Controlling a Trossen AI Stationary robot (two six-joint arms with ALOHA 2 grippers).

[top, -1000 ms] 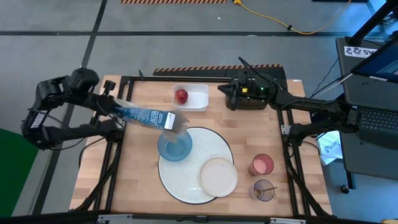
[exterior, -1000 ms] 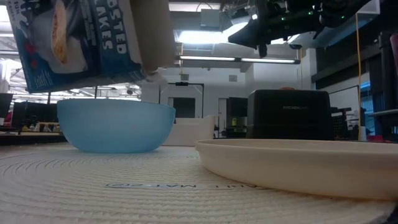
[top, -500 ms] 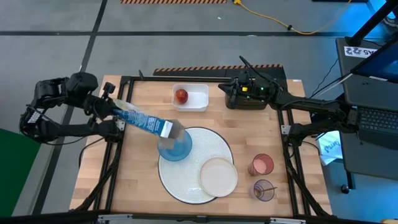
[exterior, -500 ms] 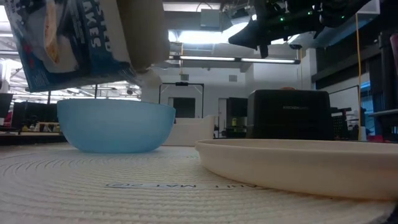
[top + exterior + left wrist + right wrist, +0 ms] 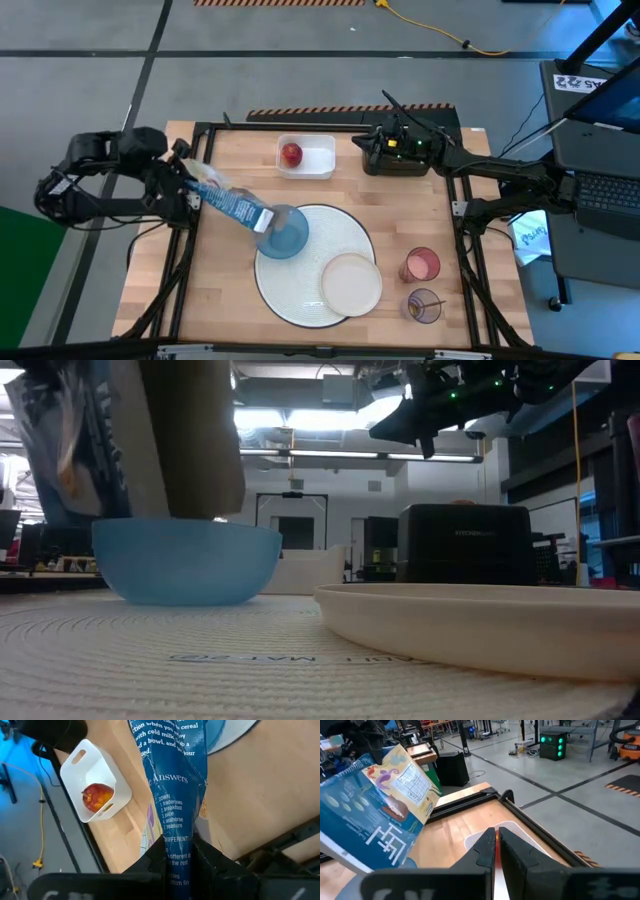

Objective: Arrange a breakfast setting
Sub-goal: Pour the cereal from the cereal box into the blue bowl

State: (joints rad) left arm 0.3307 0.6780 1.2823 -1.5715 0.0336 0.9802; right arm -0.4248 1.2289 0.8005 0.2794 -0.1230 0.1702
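One cereal box (image 5: 225, 199) pinched in my left tool (image 5: 188, 182), tipped mouth-down over the blue bowl (image 5: 282, 235) at ten o'clock on the mat (image 5: 325, 305); right tool (image 5: 372, 150) pressed together over the toaster (image 5: 465, 544).

Even overhead light; low view foreground perhaps blurred.

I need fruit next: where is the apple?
High view: the red apple sits in the white tub at the table's far edge, beside the black toaster.
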